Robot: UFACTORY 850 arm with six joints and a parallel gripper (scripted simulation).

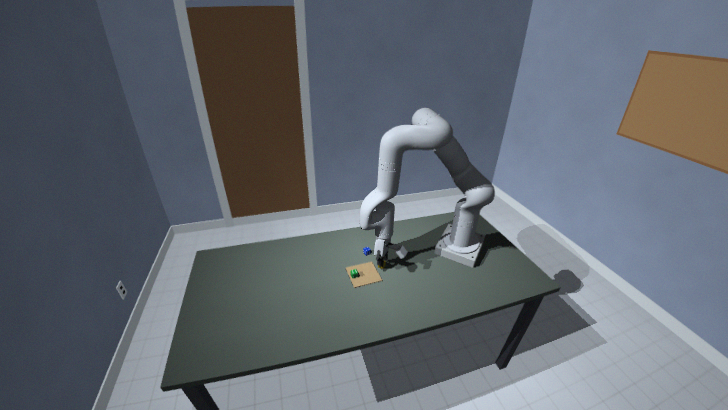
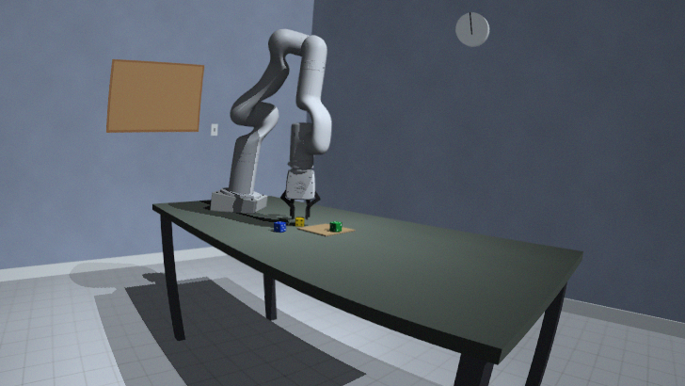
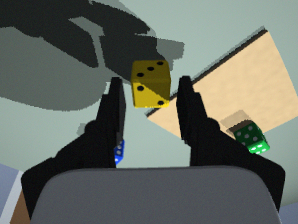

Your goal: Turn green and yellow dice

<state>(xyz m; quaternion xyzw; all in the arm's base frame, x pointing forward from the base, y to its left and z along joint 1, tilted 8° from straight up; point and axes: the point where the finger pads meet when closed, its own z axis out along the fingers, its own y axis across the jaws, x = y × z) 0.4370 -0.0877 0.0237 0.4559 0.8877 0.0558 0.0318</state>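
Hand [image 1: 380,262] [image 2: 300,217] [image 3: 150,90] hovering partly open, gripping nothing. Yellow die [image 2: 299,221] [image 3: 151,84] sitting on the desk [image 1: 264,315] [image 2: 407,268] [image 3: 150,140], just below the fingertips, upper centre of the wrist frame; showing three pips on one face, two on another. In the top view, the hand is partly hiding it. Blue die [image 1: 366,251] [image 2: 279,226] [image 3: 119,151] lying mostly behind a finger, lower left of the wrist frame. Green die [image 1: 354,273] [image 2: 336,226] [image 3: 251,137] resting on the mat [image 1: 367,277] [image 2: 316,230] [image 3: 260,75], lower right; the mat is running off the frame's right edge.

In top view, the mat [image 1: 367,280] [image 2: 316,230] [image 3: 250,75] carries one die [image 1: 354,273] [image 2: 336,226] [image 3: 251,137] at nine o'clock; outside it, a second die [image 1: 366,251] [image 2: 279,226] [image 3: 119,151] lies at twelve, a third die [image 2: 299,221] [image 3: 151,84] at two.
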